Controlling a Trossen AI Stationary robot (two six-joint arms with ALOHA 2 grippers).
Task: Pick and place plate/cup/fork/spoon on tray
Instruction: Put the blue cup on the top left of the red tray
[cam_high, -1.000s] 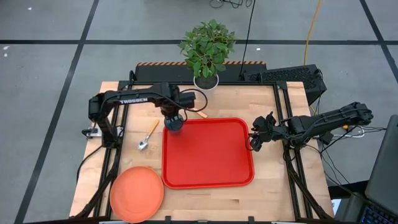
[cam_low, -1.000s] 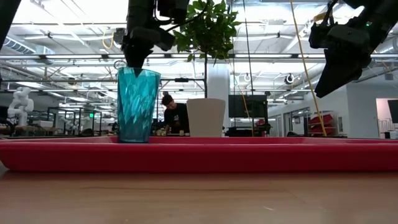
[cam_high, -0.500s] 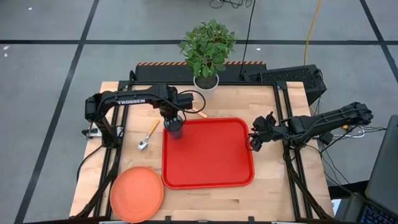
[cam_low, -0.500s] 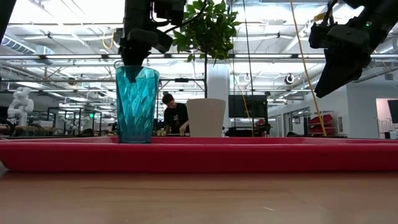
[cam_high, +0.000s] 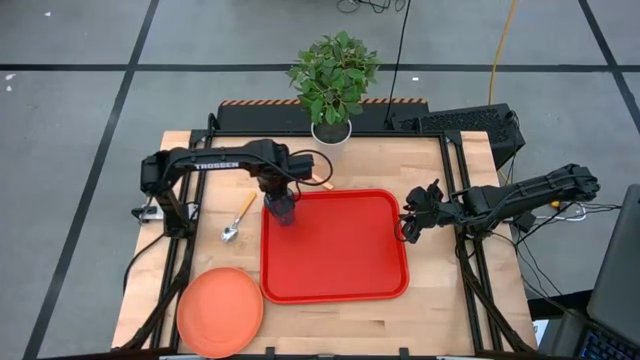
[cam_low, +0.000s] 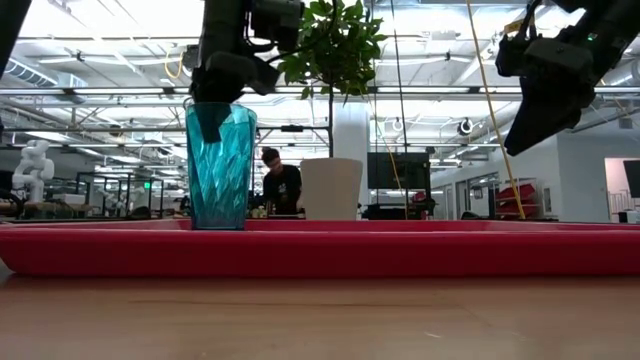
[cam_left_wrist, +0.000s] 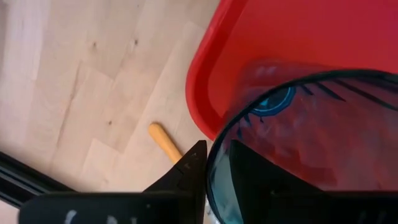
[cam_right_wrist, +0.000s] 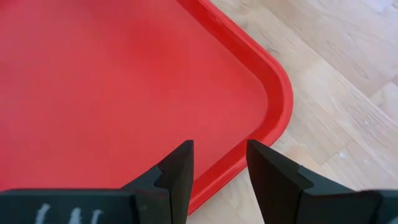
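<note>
A robotics lab is showing: open hall with ceiling trusses (cam_low: 400, 95), a white robot (cam_low: 32, 165), taped floor (cam_high: 80, 90).

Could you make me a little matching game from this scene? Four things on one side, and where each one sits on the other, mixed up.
Things:
1. cup
2. plate
3. spoon
4. plant pot

Places:
A. on the bare wood just left of the tray
B. at the table's far edge
C. on the tray's far left corner, left gripper at its rim
D. at the table's near left corner

Pairs: 1-C, 2-D, 3-A, 4-B
</note>
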